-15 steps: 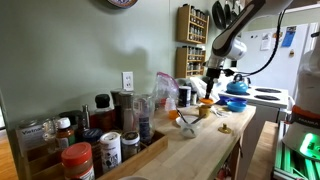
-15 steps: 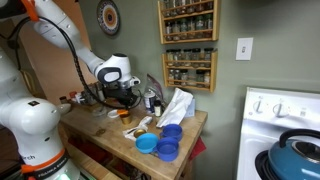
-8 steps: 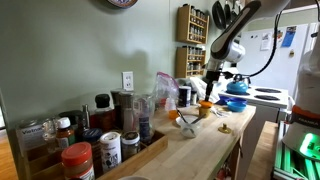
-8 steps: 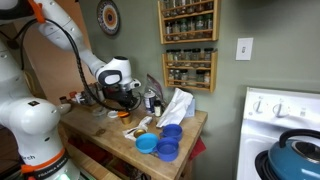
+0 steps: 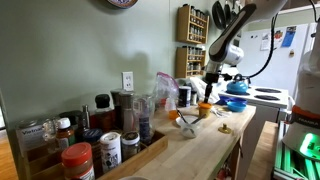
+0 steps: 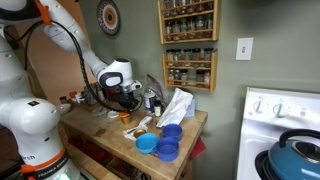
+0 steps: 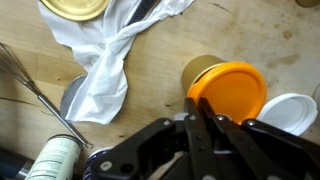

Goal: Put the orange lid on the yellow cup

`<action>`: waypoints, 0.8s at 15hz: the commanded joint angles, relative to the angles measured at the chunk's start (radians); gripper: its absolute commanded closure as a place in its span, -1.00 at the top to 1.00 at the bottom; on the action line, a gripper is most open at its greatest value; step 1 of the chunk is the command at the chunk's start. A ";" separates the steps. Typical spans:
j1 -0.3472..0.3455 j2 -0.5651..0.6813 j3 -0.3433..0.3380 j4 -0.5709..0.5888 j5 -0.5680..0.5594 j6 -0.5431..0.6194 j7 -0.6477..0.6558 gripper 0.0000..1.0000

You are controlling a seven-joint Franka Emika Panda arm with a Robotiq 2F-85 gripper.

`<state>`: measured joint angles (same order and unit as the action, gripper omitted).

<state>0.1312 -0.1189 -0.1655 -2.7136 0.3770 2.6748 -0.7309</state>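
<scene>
In the wrist view the orange lid (image 7: 232,90) lies tilted over the yellow cup (image 7: 200,68). It covers most of the cup's mouth, and the cup's left rim still shows. My gripper (image 7: 198,108) is shut on the lid's near edge, with the two fingers close together. In an exterior view the gripper (image 5: 209,94) hangs over the lid (image 5: 206,104) at the far end of the wooden counter. The cup itself is visible there under the lid. In an exterior view the gripper (image 6: 127,98) sits low over the counter.
A crumpled white paper towel or cloth (image 7: 108,55), a wire whisk (image 7: 30,88), a gold jar lid (image 7: 75,8) and a white lid (image 7: 292,113) surround the cup. Blue cups (image 6: 165,140) stand at the counter's edge. A blue pot (image 5: 236,101) sits on the stove. Spice jars (image 5: 78,158) crowd one end.
</scene>
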 commanded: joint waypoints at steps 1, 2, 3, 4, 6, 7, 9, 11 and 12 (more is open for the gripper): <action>-0.020 0.025 0.023 0.006 0.037 0.021 -0.046 -0.96; -0.022 0.027 0.025 0.007 0.036 0.020 -0.051 -0.96; -0.025 0.030 0.028 0.008 0.032 0.023 -0.052 -0.96; -0.029 0.034 0.031 0.008 0.026 0.027 -0.052 -0.95; -0.035 0.040 0.036 0.009 0.023 0.035 -0.055 -0.97; -0.039 0.043 0.038 0.009 0.022 0.038 -0.056 -0.97; -0.044 0.045 0.041 0.011 0.027 0.039 -0.061 -0.97; -0.047 0.049 0.044 0.014 0.037 0.037 -0.068 -0.32; -0.048 0.049 0.046 0.015 0.039 0.034 -0.070 -0.28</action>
<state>0.1020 -0.0851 -0.1395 -2.7013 0.3844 2.6914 -0.7676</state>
